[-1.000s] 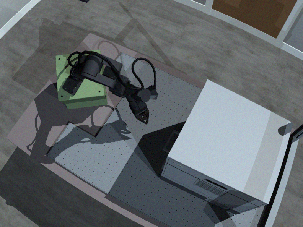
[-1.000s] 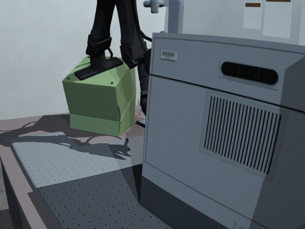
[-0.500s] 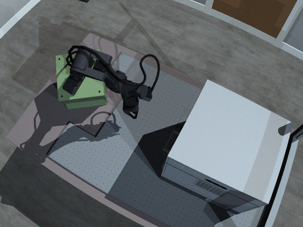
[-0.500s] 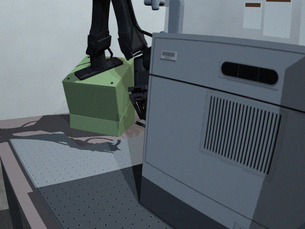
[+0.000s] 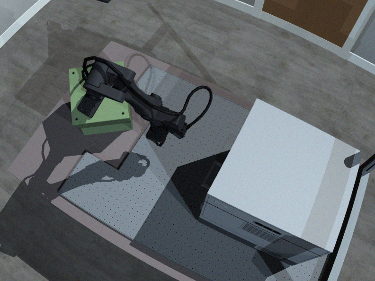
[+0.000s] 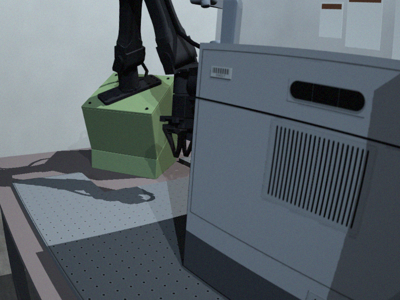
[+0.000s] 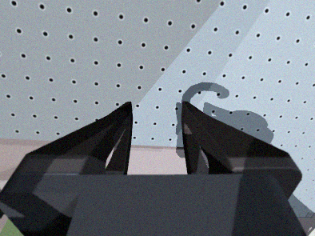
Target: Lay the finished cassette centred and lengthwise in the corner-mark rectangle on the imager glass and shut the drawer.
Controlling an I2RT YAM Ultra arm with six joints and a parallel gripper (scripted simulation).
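Note:
The gel imager IM (image 5: 281, 168) is a large pale grey box at the right of the perforated table; it also shows in the exterior view (image 6: 293, 166). On its side facing the arm, a dark drawer-like shape (image 5: 215, 169) lies in deep shadow, and I cannot make out its glass or corner marks. I cannot see the cassette FINISHED in any view. My gripper (image 5: 159, 142) hangs pointing down over the table near the arm's base, well apart from IM. It also shows in the exterior view (image 6: 182, 152). In the wrist view the gripper (image 7: 156, 108) is partly open with nothing between its fingers.
The arm stands on a green block (image 5: 100, 106) at the table's back left, also seen in the exterior view (image 6: 130, 130). A grey post with a knob (image 6: 230, 16) rises behind IM. A pink border surrounds the perforated plate.

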